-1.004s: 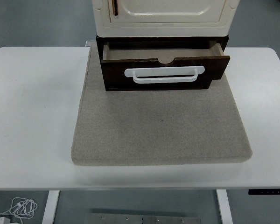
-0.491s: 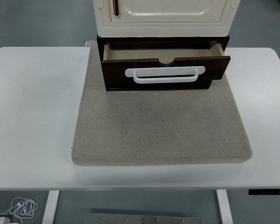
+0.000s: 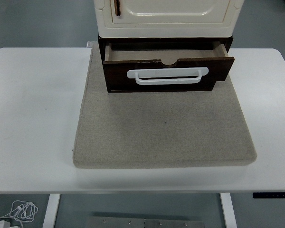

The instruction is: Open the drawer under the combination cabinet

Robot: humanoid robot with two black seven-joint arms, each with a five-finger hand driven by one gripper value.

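A white bench fills most of the frame, seen from above. At the lower left, beneath its near edge, a coil of white cable lies on the floor. A grey felt mat covers the middle of the bench. At the top centre, on the mat's far edge, stands a cream cabinet on a dark wooden base. The drawer under it is pulled out toward the viewer, its empty interior showing, with a white handle across its dark front. Neither robot hand appears anywhere in the frame, so the state of the fingers cannot be told.
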